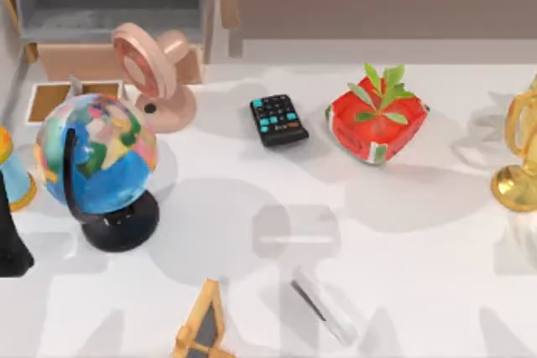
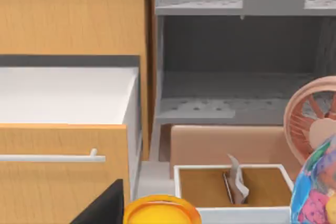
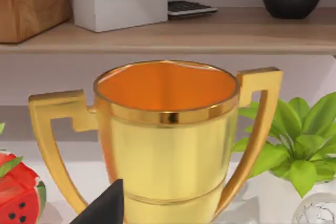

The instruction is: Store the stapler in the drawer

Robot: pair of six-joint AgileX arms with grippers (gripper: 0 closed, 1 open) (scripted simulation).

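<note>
The task is at an early stage. The stapler (image 1: 324,305) lies flat on the white tabletop (image 1: 419,232), near the front edge and a little right of centre, pointing diagonally, with nothing gripping it. In the left wrist view, the drawer (image 2: 68,129) already stands pulled open, with a pale empty inside and a wooden front carrying a silver bar handle. Judging from this, opening is done; picking up the stapler, carrying it to the drawer, dropping it in and perhaps closing the drawer are all left.

Counted from left to right across the top view:
- One globe (image 1: 94,165) on a black stand, at the left.
- One small pink desk fan (image 1: 155,73), behind the globe.
- One wooden-floored tray (image 1: 71,98) with a white rim, beside the fan.
- One orange triangular frame (image 1: 204,324), at the front edge.
- One black remote (image 1: 278,120) with teal buttons, at centre rear.
- One stapler.
- One red watermelon-patterned box (image 1: 377,119) with green leaves on top.
- One gold trophy (image 1: 522,157), at the right edge.

A dark wedge at the lower edge of each wrist view may be part of that arm's pincer; I cannot tell whether either pincer is wide or narrow. The left arm faces the drawer and shelves; the right arm faces the trophy.
</note>
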